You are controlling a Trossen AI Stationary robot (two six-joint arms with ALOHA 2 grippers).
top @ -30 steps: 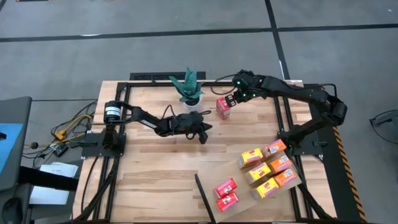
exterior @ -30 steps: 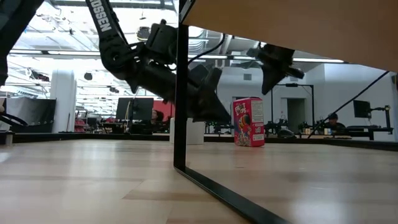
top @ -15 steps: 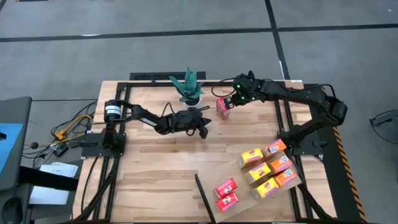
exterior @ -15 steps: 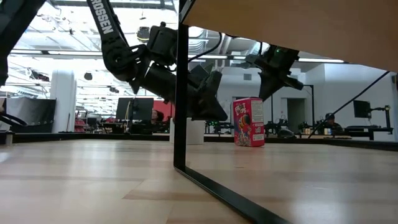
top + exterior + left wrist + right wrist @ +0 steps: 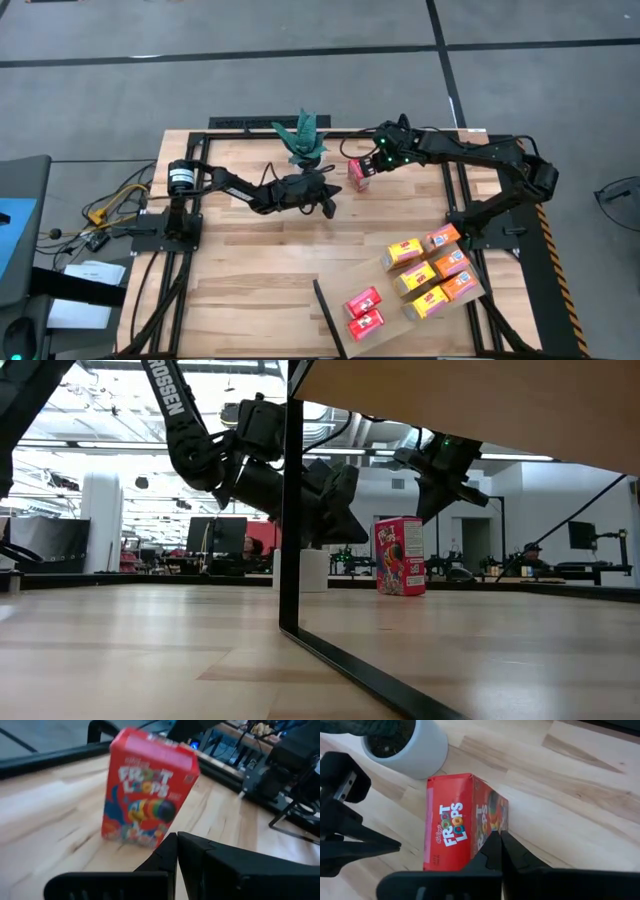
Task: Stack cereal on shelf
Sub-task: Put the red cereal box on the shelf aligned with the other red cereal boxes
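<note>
Left claw shifted up desk toward plant pot and red cereal box. Right claw drew in over box top, hovering close above.

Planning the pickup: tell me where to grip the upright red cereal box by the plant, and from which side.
Grip the red cereal box across its narrow side panels, near the top, coming down from above. It stands upright and free on the table, plant pot close by. The right gripper, shut, hangs just over it; the left gripper points at its front.
</note>
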